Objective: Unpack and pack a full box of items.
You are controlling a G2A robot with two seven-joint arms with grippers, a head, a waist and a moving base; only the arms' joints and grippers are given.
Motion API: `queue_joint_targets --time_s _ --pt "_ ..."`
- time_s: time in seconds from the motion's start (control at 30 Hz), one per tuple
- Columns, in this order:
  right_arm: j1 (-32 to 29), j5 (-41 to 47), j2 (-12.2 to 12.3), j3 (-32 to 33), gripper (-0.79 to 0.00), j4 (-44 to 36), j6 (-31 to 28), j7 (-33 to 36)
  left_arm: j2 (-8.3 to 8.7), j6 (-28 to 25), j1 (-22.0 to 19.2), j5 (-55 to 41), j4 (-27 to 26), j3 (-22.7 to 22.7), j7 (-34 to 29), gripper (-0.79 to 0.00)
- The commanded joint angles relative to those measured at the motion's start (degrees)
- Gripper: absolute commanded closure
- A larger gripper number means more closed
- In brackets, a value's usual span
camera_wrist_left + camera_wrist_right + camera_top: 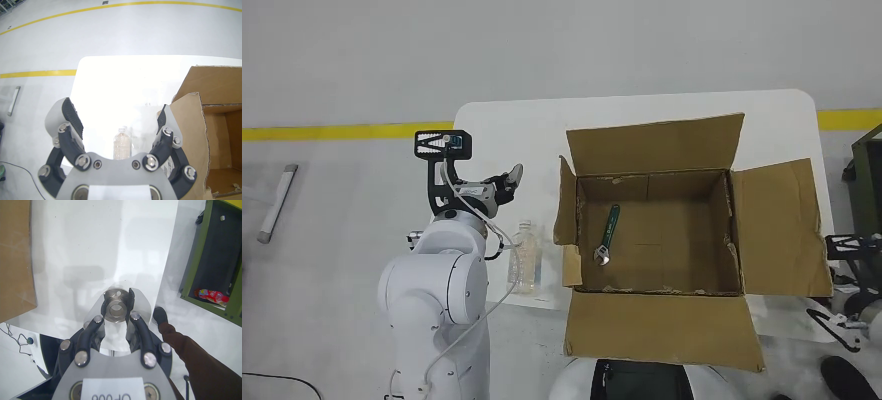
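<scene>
Top view first: the cardboard box (662, 330) sits open on the white table (512, 125) with its flaps folded out. A green-handled wrench (607, 236) lies on the box floor, close to the wall on the robot's left. Outside that wall a clear bottle (525, 258) sits on the table, just beside the box. The left gripper (508, 183) hangs over the table, farther from the robot than the bottle and not touching it.

Left wrist view: the left gripper (116, 109) is spread wide, with nothing between the pads (72, 115). The bottle (122, 144) shows in the gap between them but lower down, standing on the table (113, 79) and clear of both. The box (217, 132) is off to one side, with a flap edge just beside one finger.

Right wrist view: the right gripper (116, 301) is clamped on a short metal ring (115, 308) — one finger on each side, its hole facing the camera. It's held over the table (94, 247), and the box (15, 256) is off to the side. Past the table edge there's a green cabinet (194, 256) with a red drink (211, 295) lying in it.
</scene>
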Motion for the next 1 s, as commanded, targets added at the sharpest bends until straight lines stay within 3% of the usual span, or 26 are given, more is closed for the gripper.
queue_joint_targets --time_s 0.0,0.07,0.17,0.33,0.47,0.67,0.83,0.87,0.97 --pt "0.4 -0.3 0.1 -0.5 -0.102 0.2 -0.2 0.4 0.00 0.0 0.0 0.0 0.0 0.0 0.0 -0.785" --pt "0.8 -0.6 0.1 -0.9 -0.228 0.4 -0.3 0.6 0.00 0.0 0.0 0.0 0.0 0.0 0.0 -0.785" --pt "1.1 -0.9 0.2 -1.3 -0.234 0.6 -0.3 0.9 0.00 0.0 0.0 0.0 0.0 0.0 0.0 -0.785" --pt "1.4 -1.2 0.4 -1.2 -0.357 0.4 -0.6 1.6 0.00 0.0 0.0 0.0 0.0 0.0 0.0 -0.785" --pt "1.1 -0.1 0.5 2.3 -0.348 -3.7 -0.1 2.1 0.00 0.0 0.0 0.0 0.0 0.0 0.0 -0.785" --pt "1.6 4.1 0.6 13.2 -0.348 -11.9 0.9 0.6 0.00 0.0 0.0 0.0 0.0 0.0 0.0 -0.785" --pt "8.9 8.4 1.8 15.7 -0.259 -11.9 -7.0 -2.1 0.00 0.0 0.0 0.0 0.0 0.0 0.0 -0.785" --pt "10.7 9.3 2.1 15.0 -0.151 -11.9 -8.6 -2.3 0.00 0.0 0.0 0.0 0.0 0.0 0.0 -0.785" --pt "15.9 10.7 3.1 11.4 -0.012 -11.9 -11.2 -1.5 0.00 0.0 0.0 0.0 0.0 0.0 0.0 -0.785"
